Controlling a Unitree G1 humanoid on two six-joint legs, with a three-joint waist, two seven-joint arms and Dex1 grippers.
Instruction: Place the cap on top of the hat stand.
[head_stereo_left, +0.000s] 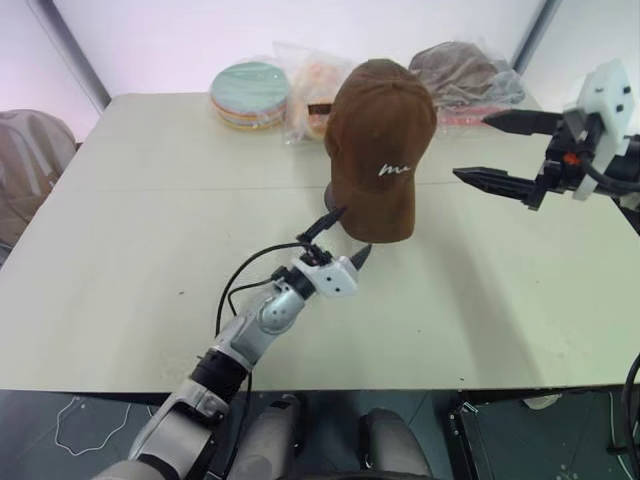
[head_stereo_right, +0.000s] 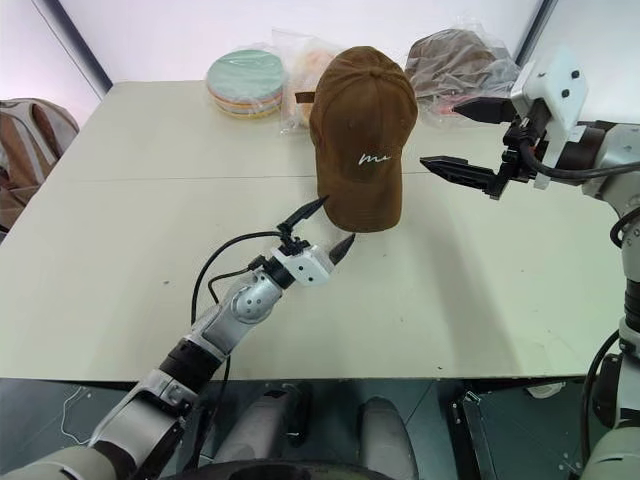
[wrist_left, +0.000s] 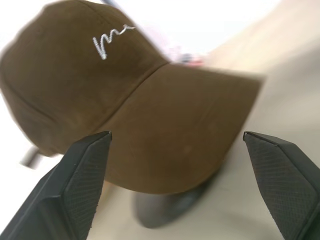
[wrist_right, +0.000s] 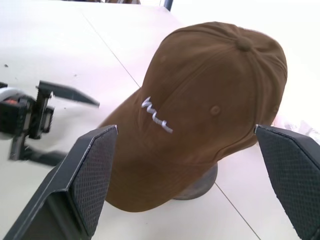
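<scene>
The brown cap (head_stereo_left: 380, 140) with white script rests on the hat stand in the middle of the table (head_stereo_left: 130, 250), brim hanging down toward me. Of the hat stand, a bit of dark round base (wrist_right: 200, 187) peeks out under the brim; its post and top are hidden inside the cap. My left gripper (head_stereo_left: 352, 232) is open just in front of and below the brim, holding nothing, apart from the cap. My right gripper (head_stereo_left: 472, 146) hovers open to the cap's right, above the table, fingers pointing at the cap, also free of it.
At the table's far edge lie a stack of pastel round discs (head_stereo_left: 250, 93), a plastic-wrapped bundle (head_stereo_left: 315, 95) and a grey-brown hat in clear plastic (head_stereo_left: 465, 75). A brown padded object (head_stereo_left: 30, 160) stands off the table's left side.
</scene>
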